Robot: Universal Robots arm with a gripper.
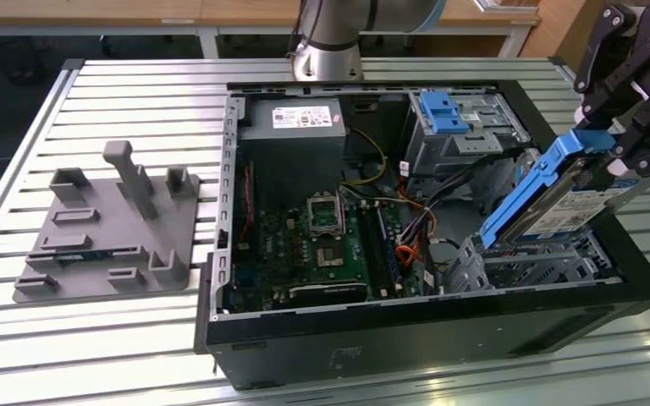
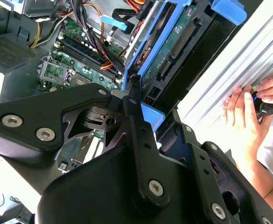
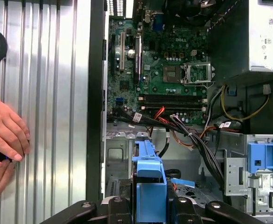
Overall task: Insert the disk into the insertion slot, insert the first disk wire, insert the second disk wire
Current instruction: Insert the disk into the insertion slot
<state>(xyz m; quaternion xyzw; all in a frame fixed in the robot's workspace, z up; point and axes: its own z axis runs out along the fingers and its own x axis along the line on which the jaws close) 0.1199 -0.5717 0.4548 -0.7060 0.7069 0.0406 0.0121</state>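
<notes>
- The disk (image 1: 553, 199), at 3 o'clock in the exterior view, is held tilted, clamped by its blue frame in the part-open gripper (image 1: 613, 156), with its lower end at the insertion slot (image 1: 540, 262).
- It is judged rigid, fairly heavy and shock-sensitive; the frame is best gripped.
- Little room is left by the slot's thin walls; cables (image 1: 415, 233) lie at its 9 o'clock.

The arm (image 1: 327, 38) stands upright at its base; its black end effector (image 1: 608, 156) hangs almost straight down at the exterior view's right, clamped on the upper end of the disk (image 1: 560, 201).
</notes>
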